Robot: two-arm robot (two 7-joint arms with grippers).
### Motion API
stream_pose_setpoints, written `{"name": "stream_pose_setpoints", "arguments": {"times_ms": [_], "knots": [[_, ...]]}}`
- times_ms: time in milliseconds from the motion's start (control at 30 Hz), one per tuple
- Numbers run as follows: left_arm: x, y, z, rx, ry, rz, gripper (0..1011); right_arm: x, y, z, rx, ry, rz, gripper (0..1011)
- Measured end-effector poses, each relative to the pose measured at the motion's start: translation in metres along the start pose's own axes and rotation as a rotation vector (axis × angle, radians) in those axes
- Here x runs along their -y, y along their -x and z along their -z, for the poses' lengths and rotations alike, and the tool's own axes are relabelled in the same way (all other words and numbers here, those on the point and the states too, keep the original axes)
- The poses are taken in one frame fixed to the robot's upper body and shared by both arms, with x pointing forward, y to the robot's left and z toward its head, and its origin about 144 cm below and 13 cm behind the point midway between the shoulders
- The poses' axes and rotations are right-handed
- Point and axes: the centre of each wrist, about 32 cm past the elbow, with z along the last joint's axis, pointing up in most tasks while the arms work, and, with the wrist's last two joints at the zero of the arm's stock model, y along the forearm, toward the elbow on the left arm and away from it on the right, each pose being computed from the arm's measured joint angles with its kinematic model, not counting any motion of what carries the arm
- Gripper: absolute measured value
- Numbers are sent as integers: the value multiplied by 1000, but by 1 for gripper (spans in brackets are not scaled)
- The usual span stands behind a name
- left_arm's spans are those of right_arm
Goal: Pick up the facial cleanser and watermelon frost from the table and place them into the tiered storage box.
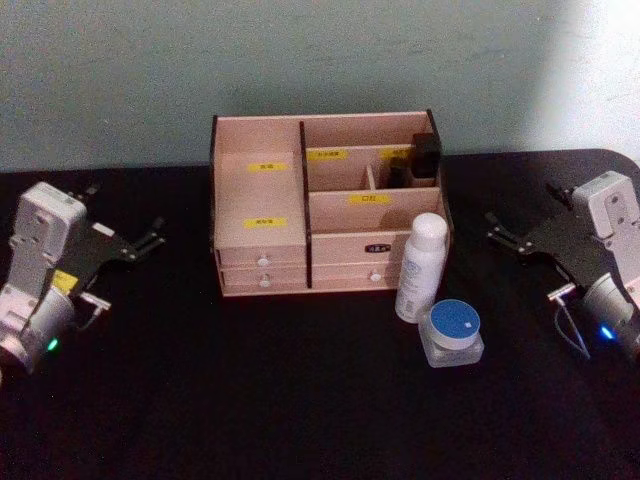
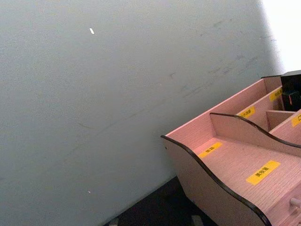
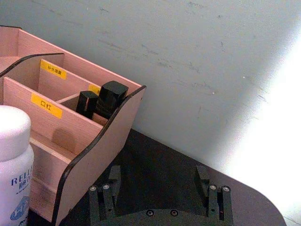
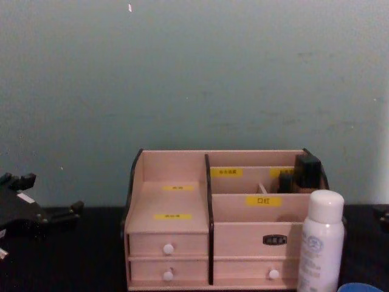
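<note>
The tiered storage box (image 1: 258, 135) stands at the back middle of the black table, also seen in the chest view (image 4: 170, 204). Just right of its front stand a tall white bottle (image 1: 421, 266) with blue print and a squat clear jar (image 1: 454, 333) with a blue lid. I cannot tell which is the facial cleanser and which the watermelon frost. My left gripper (image 1: 153, 235) hovers open at the far left, well clear of the box. At the far right my right gripper (image 1: 498, 229) is open too, its fingers (image 3: 107, 190) spread with nothing between them.
Black items (image 1: 425, 155) sit in the box's back right compartment. A pale wall rises directly behind the box. Open black tabletop (image 1: 250, 400) lies in front of the box and on both sides of it.
</note>
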Motion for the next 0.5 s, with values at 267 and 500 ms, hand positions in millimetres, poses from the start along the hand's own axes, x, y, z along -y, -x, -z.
{"name": "stream_pose_setpoints", "arguments": {"times_ms": [267, 500], "knots": [[0, 0, 0, 0, 0, 0, 1001, 0, 0, 0, 0, 0, 0, 1002], [0, 0, 0, 0, 0, 0, 1001, 0, 0, 0, 0, 0, 0, 1002]]}}
